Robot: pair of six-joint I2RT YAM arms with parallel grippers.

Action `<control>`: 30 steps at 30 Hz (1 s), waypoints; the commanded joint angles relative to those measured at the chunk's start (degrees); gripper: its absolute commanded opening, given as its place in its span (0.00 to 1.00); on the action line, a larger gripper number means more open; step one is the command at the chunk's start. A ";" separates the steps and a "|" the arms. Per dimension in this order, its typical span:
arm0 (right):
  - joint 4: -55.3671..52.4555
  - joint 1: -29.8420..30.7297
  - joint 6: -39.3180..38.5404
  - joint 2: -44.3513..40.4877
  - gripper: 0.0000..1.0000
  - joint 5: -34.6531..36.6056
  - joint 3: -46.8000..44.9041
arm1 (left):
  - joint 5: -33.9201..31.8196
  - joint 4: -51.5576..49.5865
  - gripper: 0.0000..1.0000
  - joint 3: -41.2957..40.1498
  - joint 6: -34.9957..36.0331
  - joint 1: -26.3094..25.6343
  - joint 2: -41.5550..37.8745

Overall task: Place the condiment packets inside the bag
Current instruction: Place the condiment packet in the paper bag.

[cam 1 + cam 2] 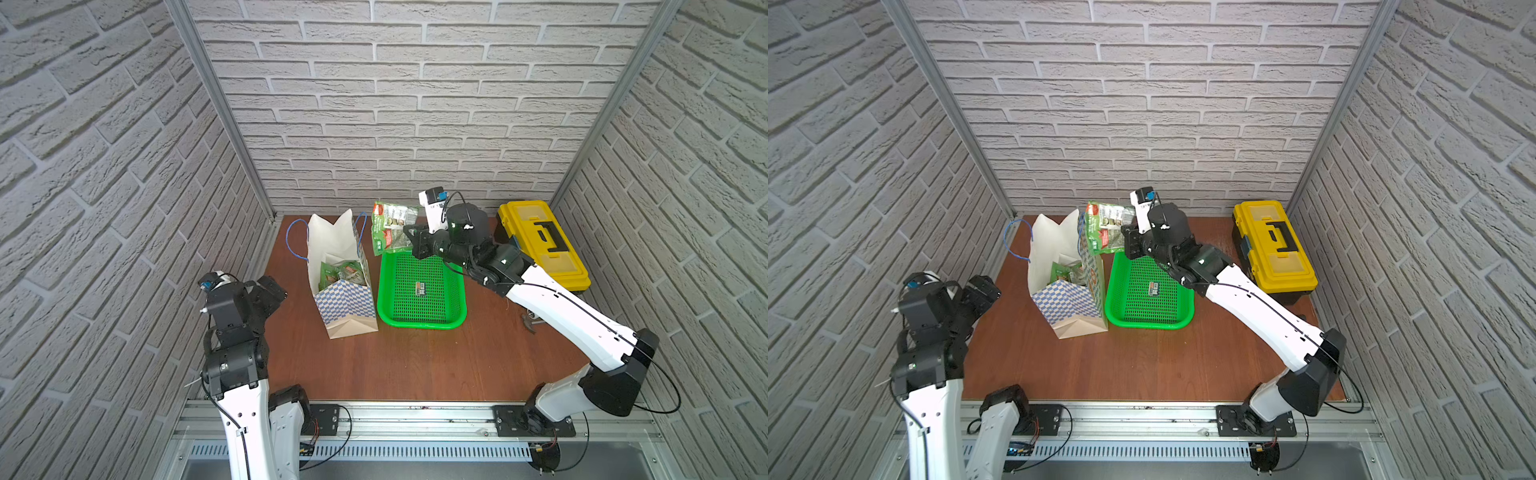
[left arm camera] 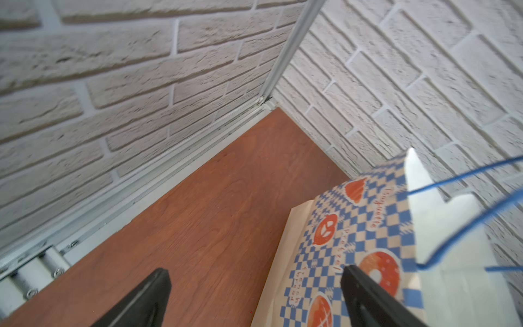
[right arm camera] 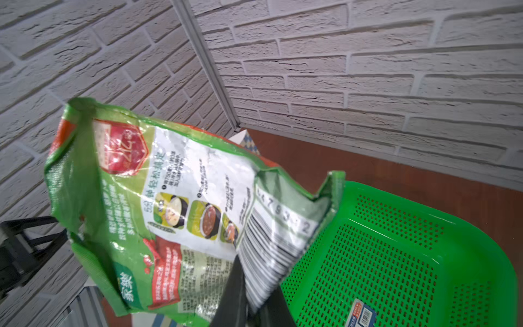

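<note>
Fingers [image 3: 235,297] of the right gripper [image 3: 254,283] were seen pressed together on a crinkly green condiment packet [image 3: 169,198], which was pinched at its barcode edge. The packet was held in the air, tilted, with its printed back turned toward the right wrist camera. In both top views it was seen above the far end of the green basket [image 1: 422,324], just beside the open mouth of the bag [image 1: 332,237] and outside it. Whether it touched the bag's rim could not be told.

Other packets [image 1: 340,274] were seen lying low inside the bag, against its plain white inner wall. The bag was stood upright on the brown table [image 1: 395,365], just beside the basket, and whether the two touched could not be told. One blue cord handle [image 1: 288,241] was hung over the side away from the basket. A small barcode sticker [image 1: 421,288] was seen lying on the basket's perforated floor. A yellow toolbox [image 1: 540,245] was set at the far right of the table, behind the right arm.

Fingers of the left gripper [image 2: 254,271] were spread wide, with nothing held between them. In the left wrist view, the bag's blue-checked side, printed with orange bakery pictures, was seen just past one black finger [image 2: 365,294]. In both top views the left arm was folded at the table's left edge, apart from the bag.
</note>
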 commanded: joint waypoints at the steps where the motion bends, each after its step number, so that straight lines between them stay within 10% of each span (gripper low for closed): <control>1: 2.31 4.59 -6.56 0.50 0.03 5.59 3.50 | -1.13 -1.60 0.98 -3.15 -6.87 2.52 3.13; 20: -11.32 17.38 -24.32 32.08 0.04 25.69 37.42 | -3.03 4.43 0.98 -12.98 -16.23 4.18 12.03; 26: -15.69 18.39 -24.44 33.41 0.55 26.13 40.40 | -3.49 6.67 0.98 -13.79 -16.35 3.86 13.05; 30: -15.58 18.61 -23.44 28.75 0.64 25.66 38.55 | -3.49 10.62 0.98 -15.41 -14.97 2.59 13.59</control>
